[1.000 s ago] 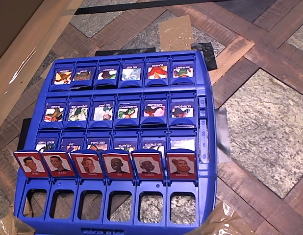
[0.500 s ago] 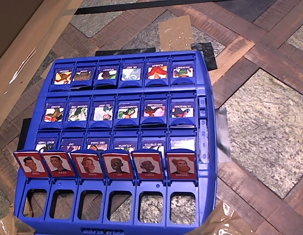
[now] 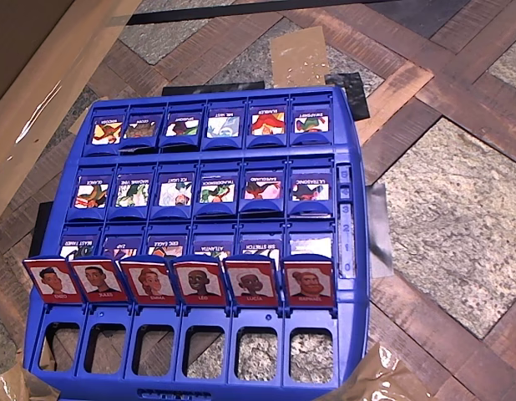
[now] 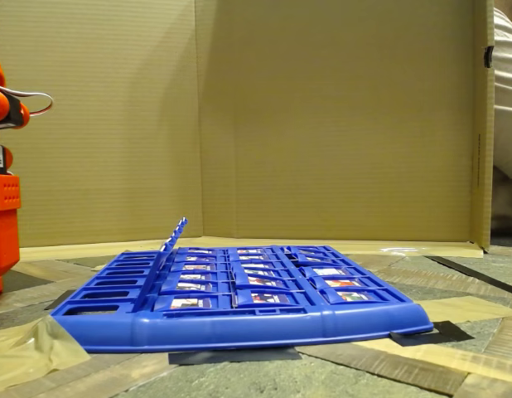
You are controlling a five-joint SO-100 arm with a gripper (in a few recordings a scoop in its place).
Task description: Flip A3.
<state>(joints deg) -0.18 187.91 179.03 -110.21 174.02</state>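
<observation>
LEO tile [image 3: 200,280] is standing upright in the near row of the blue game board [image 3: 350,251], fourth from the left in the overhead view, between the EMMA tile [image 3: 149,280] and the LUCIA tile [image 3: 251,280]. Its hinge is running left-right, so it should tip toward the empty window in front. In the fixed view the orange arm [image 4: 3,191] is sitting at the left edge, off the board; pincer state cannot tell.

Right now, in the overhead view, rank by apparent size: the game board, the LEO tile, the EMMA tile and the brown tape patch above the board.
1. game board
2. brown tape patch
3. LEO tile and EMMA tile: these look alike, so I can't rank them.
</observation>
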